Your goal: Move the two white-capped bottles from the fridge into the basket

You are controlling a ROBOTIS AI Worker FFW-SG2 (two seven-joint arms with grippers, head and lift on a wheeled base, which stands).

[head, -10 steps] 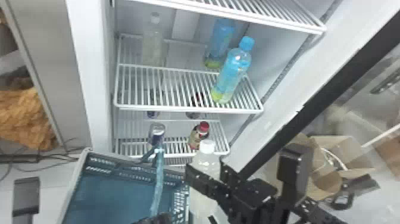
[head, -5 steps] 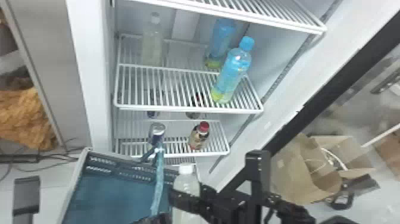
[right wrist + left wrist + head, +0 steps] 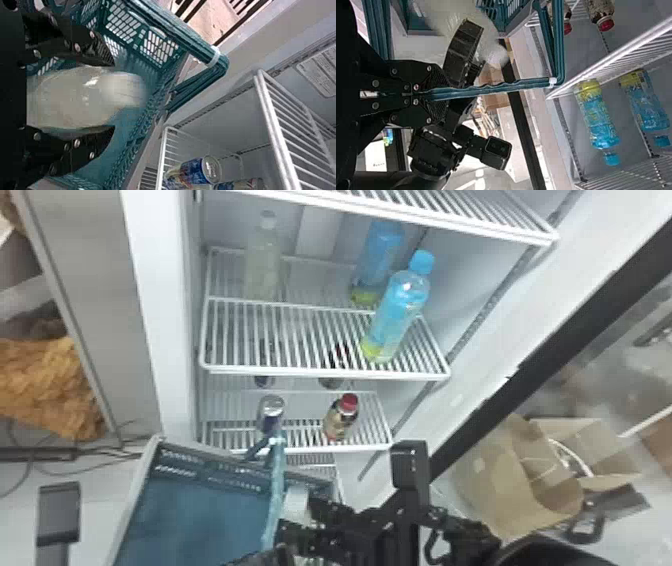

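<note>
White-capped bottle (image 3: 67,99) clasped in our right gripper (image 3: 113,96), we risked a snag if we swung against the adjacent basket handle (image 3: 506,84) our left gripper (image 3: 445,94) pinched.

A shop-like setting was indicated by the fridge (image 3: 159,310), its wire shelves (image 3: 320,373) of bottles (image 3: 395,315) and cans (image 3: 194,171), and the basket (image 3: 190,515); loose cables (image 3: 107,456) suggested a lab.

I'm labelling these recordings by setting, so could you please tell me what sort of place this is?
Probably a workroom or lab with an upright fridge: white wire shelves hold blue-capped bottles, and a cardboard box stands beyond the fridge's edge.
</note>
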